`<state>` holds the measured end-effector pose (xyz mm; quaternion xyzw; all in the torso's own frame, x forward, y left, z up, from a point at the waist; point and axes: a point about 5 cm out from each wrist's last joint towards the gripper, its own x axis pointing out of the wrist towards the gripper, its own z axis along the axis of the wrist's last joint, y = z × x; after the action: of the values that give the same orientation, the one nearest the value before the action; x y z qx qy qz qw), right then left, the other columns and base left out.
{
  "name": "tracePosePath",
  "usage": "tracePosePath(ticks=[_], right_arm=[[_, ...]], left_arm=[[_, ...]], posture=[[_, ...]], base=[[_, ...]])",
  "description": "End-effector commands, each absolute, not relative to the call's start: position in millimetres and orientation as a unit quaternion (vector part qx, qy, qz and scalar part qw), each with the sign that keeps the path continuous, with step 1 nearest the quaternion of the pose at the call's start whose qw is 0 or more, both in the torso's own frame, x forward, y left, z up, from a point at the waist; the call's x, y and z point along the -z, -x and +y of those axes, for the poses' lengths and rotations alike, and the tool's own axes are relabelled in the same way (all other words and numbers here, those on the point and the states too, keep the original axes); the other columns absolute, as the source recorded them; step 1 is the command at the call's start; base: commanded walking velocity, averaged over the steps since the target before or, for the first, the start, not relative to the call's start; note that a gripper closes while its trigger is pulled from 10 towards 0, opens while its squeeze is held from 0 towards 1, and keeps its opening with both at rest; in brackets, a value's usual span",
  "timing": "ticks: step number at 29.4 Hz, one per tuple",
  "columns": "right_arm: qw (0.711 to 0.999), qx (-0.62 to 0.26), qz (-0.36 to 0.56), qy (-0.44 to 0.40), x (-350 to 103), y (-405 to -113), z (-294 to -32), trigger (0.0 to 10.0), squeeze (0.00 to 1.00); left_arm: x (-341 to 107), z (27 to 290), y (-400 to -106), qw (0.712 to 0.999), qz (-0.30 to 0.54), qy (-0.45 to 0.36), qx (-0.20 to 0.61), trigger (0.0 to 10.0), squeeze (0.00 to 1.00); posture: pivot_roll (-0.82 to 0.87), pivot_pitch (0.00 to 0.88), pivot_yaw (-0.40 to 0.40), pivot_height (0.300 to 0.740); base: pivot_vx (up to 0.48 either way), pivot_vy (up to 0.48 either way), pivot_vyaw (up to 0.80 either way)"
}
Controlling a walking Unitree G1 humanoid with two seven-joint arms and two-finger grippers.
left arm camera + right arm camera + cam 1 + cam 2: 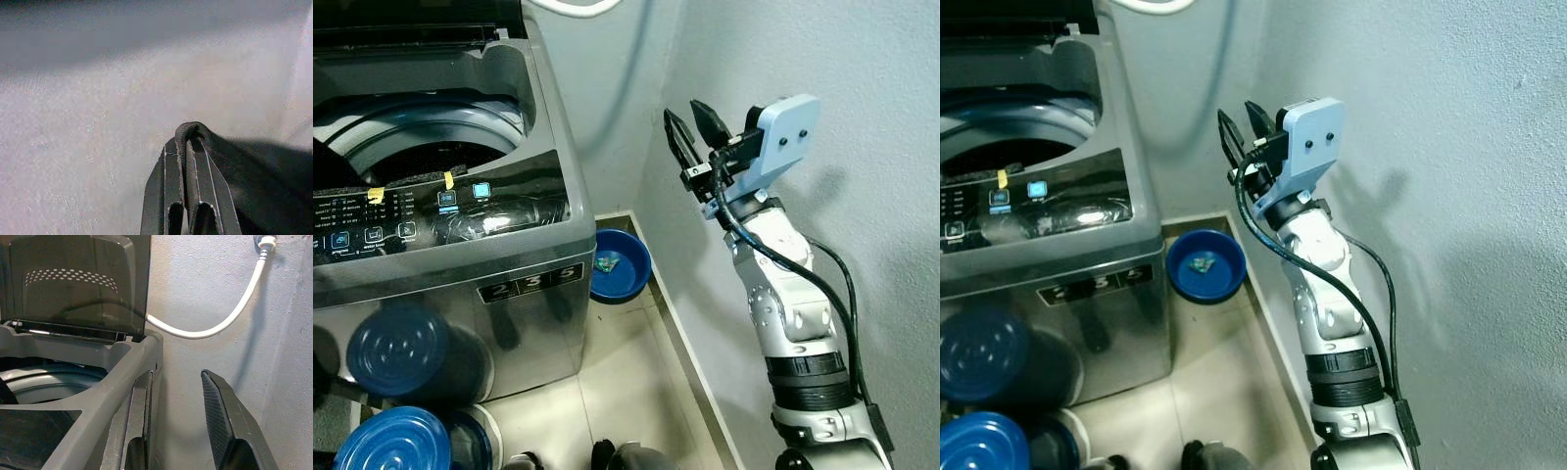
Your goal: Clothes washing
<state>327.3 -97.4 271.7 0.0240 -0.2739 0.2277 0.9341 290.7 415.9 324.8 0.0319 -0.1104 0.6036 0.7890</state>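
A grey top-loading washing machine (460,225) stands at the left with its lid (78,284) raised. Its drum (431,147) is dark inside, and I cannot make out any clothes there. My right gripper (690,116) is held up in the air to the right of the machine, between it and the wall. It is open, with nothing between its fingers (220,421). My left gripper (190,134) points at a pale, blurred surface with its fingers closed on a dark cloth.
A blue basin (619,264) with a small green item sits on the floor in the corner beside the machine. Blue round containers (391,441) stand in front of the machine. A white hose (220,323) runs along the wall (862,59) behind the machine.
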Motion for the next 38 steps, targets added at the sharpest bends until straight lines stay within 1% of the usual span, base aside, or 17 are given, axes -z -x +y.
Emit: tracePosePath(ticks=[1,2,4,5,7,10,11,12,13,17,19,25,26,27,28,30,38], right_arm=[[0.935,-0.228,-0.271,-0.019,-268.9,-325.3,-97.5,10.0,0.0],[0.935,-0.228,-0.271,-0.02,-268.8,-325.3,-97.6,10.0,0.0],[0.935,-0.228,-0.27,-0.019,-268.7,-325.3,-97.4,10.0,0.0],[0.935,-0.228,-0.271,-0.02,-268.8,-325.4,-97.3,10.0,0.0],[0.935,-0.227,-0.271,-0.02,-268.9,-325.2,-97.0,10.0,0.0],[0.935,-0.227,-0.271,-0.021,-268.8,-324.8,-96.8,10.0,0.0],[0.935,-0.226,-0.271,-0.021,-268.3,-324.4,-96.8,10.0,0.0],[0.936,-0.226,-0.27,-0.021,-268.0,-324.1,-96.9,10.0,0.0],[0.936,-0.225,-0.27,-0.021,-267.6,-323.8,-97.0,10.0,0.0],[0.936,-0.224,-0.269,-0.022,-267.0,-323.5,-97.5,10.0,0.0],[0.936,-0.225,-0.269,-0.022,-266.6,-323.0,-97.6,10.0,0.0],[0.936,-0.226,-0.269,-0.022,-266.5,-322.7,-97.3,10.0,0.0],[0.936,-0.226,-0.269,-0.023,-266.5,-322.5,-96.9,10.0,0.0],[0.936,-0.226,-0.269,-0.023,-266.5,-322.5,-96.9,10.0,0.0],[0.936,-0.226,-0.269,-0.024,-266.0,-322.3,-96.1,10.0,0.0],[0.936,-0.228,-0.269,-0.025,-265.1,-321.8,-94.9,10.0,0.0],[0.935,-0.23,-0.267,-0.025,-265.0,-321.4,-96.3,10.0,0.0]], left_arm=[[-317.7,408.4,-306.0,0.832,-0.082,-0.044,-0.547,10.0,0.0],[-315.5,400.6,-315.7,0.854,-0.071,-0.054,-0.513,10.0,0.0],[-314.8,395.0,-321.0,0.863,-0.071,-0.058,-0.496,10.0,0.0],[-314.9,379.5,-334.5,0.893,-0.064,-0.08,-0.438,10.0,0.0],[-315.9,360.5,-347.0,0.917,-0.063,-0.086,-0.385,10.0,0.0],[-319.0,346.5,-354.9,0.933,-0.065,-0.09,-0.342,10.0,0.0],[-323.5,339.0,-357.5,0.939,-0.075,-0.101,-0.321,10.0,0.21],[-326.7,334.5,-358.7,0.941,-0.084,-0.109,-0.31,10.0,0.21],[-330.9,328.4,-359.4,0.944,-0.1,-0.124,-0.289,10.0,1.0],[-339.4,311.8,-360.0,0.947,-0.147,-0.17,-0.231,10.0,1.0],[-345.1,291.8,-358.2,0.939,-0.195,-0.222,-0.177,10.0,1.0],[-356.3,273.2,-348.3,0.904,-0.264,-0.266,-0.204,10.0,1.0],[-359.4,267.9,-344.6,0.897,-0.284,-0.268,-0.207,10.0,0.23],[-359.4,267.9,-344.6,0.897,-0.284,-0.268,-0.207,10.0,0.23],[-362.6,255.9,-340.1,0.888,-0.315,-0.279,-0.184,10.0,0.0],[-363.3,227.5,-332.6,0.88,-0.364,-0.289,-0.103,10.0,0.0],[-347.4,170.3,-323.7,0.883,-0.386,-0.265,0.023,10.0,0.0]], posture=[[0.03,0.11,-0.038,0.74],[0.03,0.11,-0.038,0.74],[0.03,0.113,-0.036,0.74],[0.03,0.113,-0.035,0.74],[0.02,0.114,-0.032,0.74],[0.02,0.116,-0.03,0.74],[0.02,0.119,-0.028,0.74],[0.02,0.119,-0.027,0.74],[0.02,0.121,-0.025,0.74],[0.02,0.121,-0.025,0.74],[0.02,0.122,-0.026,0.74],[0.02,0.12,-0.024,0.74],[0.03,0.122,-0.021,0.74],[0.03,0.122,-0.021,0.74],[0.03,0.121,-0.019,0.74],[0.03,0.121,-0.021,0.74],[0.03,0.126,-0.036,0.74]], base=[[0.0,0.0,0.0],[0.0,0.0,0.0],[0.0,0.0,0.0],[0.0,0.0,0.0],[0.0,0.0,0.0],[0.0,0.0,0.0],[0.0,0.0,0.0],[0.0,0.0,0.0],[0.0,0.0,0.0],[0.0,0.0,0.0],[0.0,0.0,0.0],[0.0,0.0,0.0],[0.0,0.0,0.0],[0.0,0.0,0.0],[0.0,0.0,0.0],[0.0,0.0,0.0],[0.0,0.0,0.0]])
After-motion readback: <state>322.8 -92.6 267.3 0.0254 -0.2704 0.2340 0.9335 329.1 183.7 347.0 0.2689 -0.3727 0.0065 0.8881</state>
